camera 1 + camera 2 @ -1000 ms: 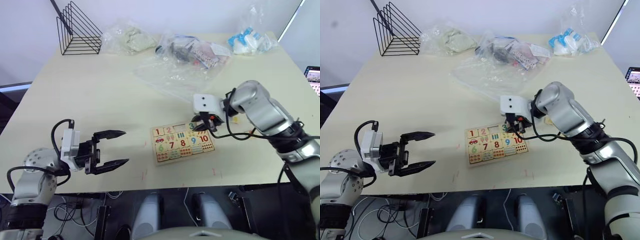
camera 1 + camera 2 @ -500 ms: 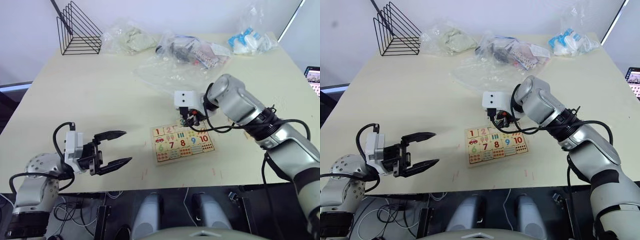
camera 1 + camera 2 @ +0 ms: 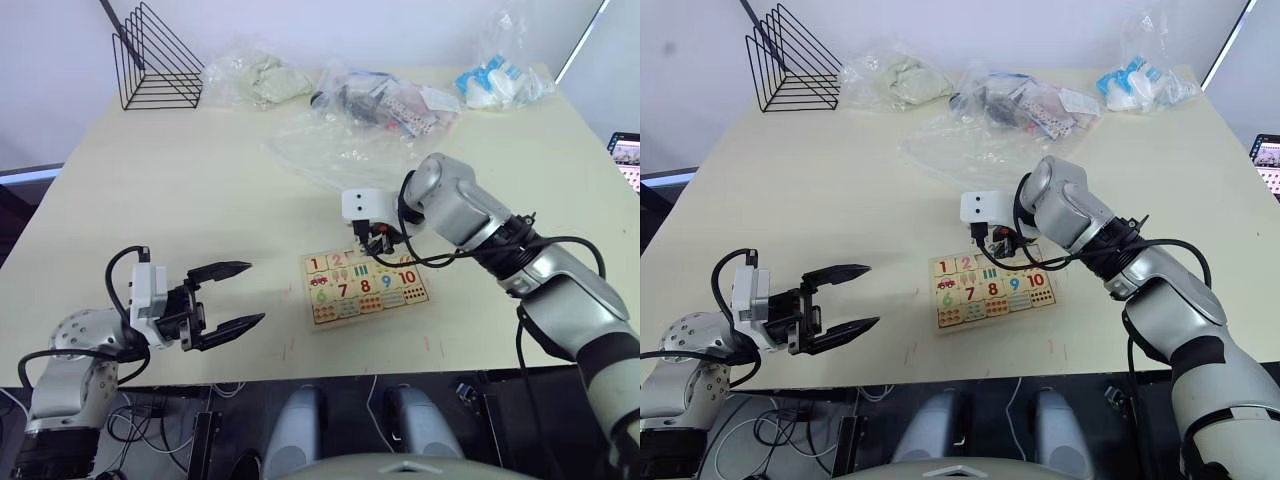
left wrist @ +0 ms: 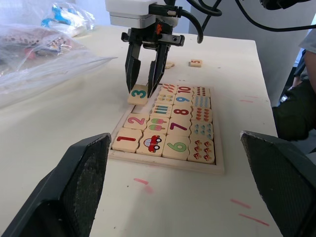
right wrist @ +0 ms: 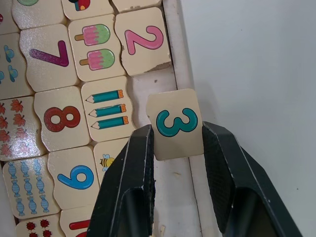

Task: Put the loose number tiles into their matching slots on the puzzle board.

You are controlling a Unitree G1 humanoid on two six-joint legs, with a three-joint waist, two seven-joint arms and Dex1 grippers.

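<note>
The puzzle board (image 3: pixel 365 283) lies flat near the table's front middle. The red 1 tile (image 4: pixel 127 139) and red 2 tile (image 4: pixel 137 120) sit in its top row of slots. My right gripper (image 5: pixel 177 132) is shut on the green 3 tile (image 5: pixel 176 123). It holds the tile just above the board's top rim, beside the empty slot (image 4: pixel 141 106) next to the 2. An orange 5 tile (image 4: pixel 196 62) and another loose tile (image 4: pixel 168 64) lie on the table beyond the board. My left gripper (image 3: pixel 256 292) hangs open and empty, well left of the board.
A black wire rack (image 3: pixel 155 60) stands at the far left corner. Several clear plastic bags (image 3: pixel 370 110) with contents lie across the back of the table, one sheet reaching toward the board. The table's front edge runs just below the board.
My right gripper has carried the 3 tile leftward along the board's top edge, from its right end to the slot beside the 2. The left gripper has barely moved.
</note>
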